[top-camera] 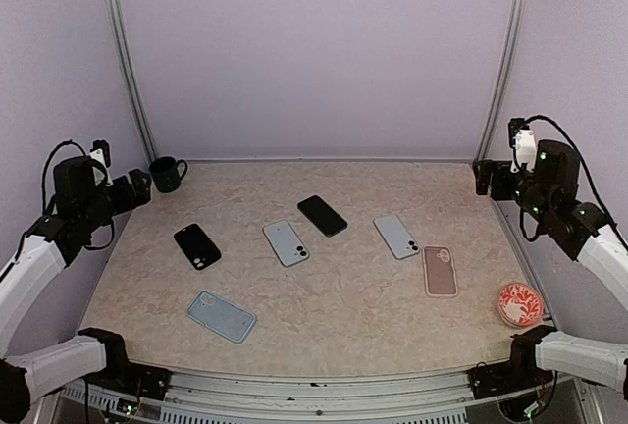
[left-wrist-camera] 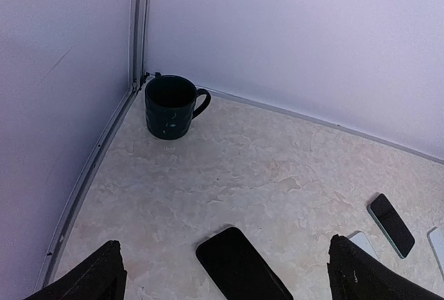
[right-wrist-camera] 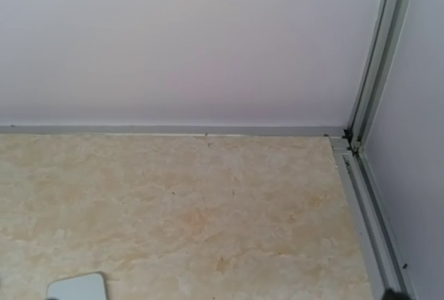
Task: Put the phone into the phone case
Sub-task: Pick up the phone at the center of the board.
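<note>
Left hand [top-camera: 137, 189], raised over the left edge of the desk [top-camera: 343, 341], has its fingers [left-wrist-camera: 97, 279] spread wide with nothing between them. Beside it we see a dark mug [top-camera: 168, 174] upright in the far-left corner. Moving rightward, we find a black phone [top-camera: 197, 245], a pale blue phone case [top-camera: 222, 317] nearest the front, a light blue phone [top-camera: 286, 243], a second black phone [top-camera: 322, 215], a second light blue phone [top-camera: 396, 236], a pink phone case [top-camera: 441, 271] and a red patterned bowl [top-camera: 519, 302], all lying apart. The right hand [top-camera: 483, 177], at the far-right corner, is likewise spread and empty.
</note>
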